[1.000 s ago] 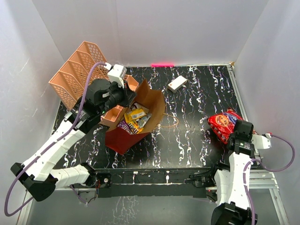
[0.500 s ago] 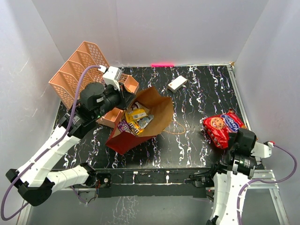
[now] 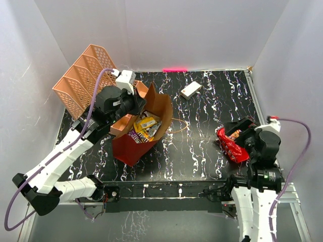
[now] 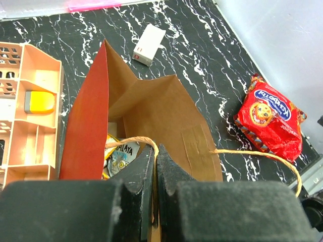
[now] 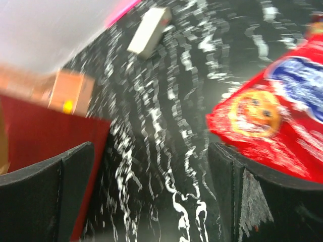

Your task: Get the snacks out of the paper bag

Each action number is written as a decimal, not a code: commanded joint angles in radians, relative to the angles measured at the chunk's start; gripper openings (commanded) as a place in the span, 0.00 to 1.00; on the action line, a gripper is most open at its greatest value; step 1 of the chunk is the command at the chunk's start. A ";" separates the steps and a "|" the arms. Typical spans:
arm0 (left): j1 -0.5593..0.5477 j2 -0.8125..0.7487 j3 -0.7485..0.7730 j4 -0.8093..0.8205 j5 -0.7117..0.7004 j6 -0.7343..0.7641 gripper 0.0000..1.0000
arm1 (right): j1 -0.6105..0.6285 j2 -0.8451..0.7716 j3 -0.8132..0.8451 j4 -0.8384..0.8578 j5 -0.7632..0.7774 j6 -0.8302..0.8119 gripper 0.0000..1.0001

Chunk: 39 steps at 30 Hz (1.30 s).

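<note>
The paper bag, dark red outside and brown inside, stands left of centre. My left gripper is shut on its near rim, with a cord handle looping over the fingertips. Small yellow and dark snacks lie inside the bag, and a yellow wrapper peeks out beside the left finger. The red cookie packet lies on the table at the right, outside the bag, also seen as the red packet. My right gripper is open just above and beside that packet, holding nothing.
A peach lattice tray stands behind the bag at the back left, with its low compartments right beside the bag. A small white box lies at the back centre. Grey walls close off three sides.
My right gripper has opened and let go of the red cookie packet, which now rests on the table. The right arm has turned. My left gripper has shifted the bag slightly.
</note>
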 commanded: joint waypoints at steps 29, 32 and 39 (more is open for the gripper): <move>-0.004 -0.013 -0.061 0.357 0.309 0.161 0.00 | 0.792 0.669 0.273 0.229 -0.261 0.071 0.66; -0.004 -0.034 -0.080 0.332 0.350 0.177 0.00 | 0.883 0.656 0.223 0.286 -0.242 0.128 0.64; -0.004 -0.057 -0.064 0.270 0.367 0.194 0.00 | 1.262 0.773 0.233 0.420 0.069 0.239 0.63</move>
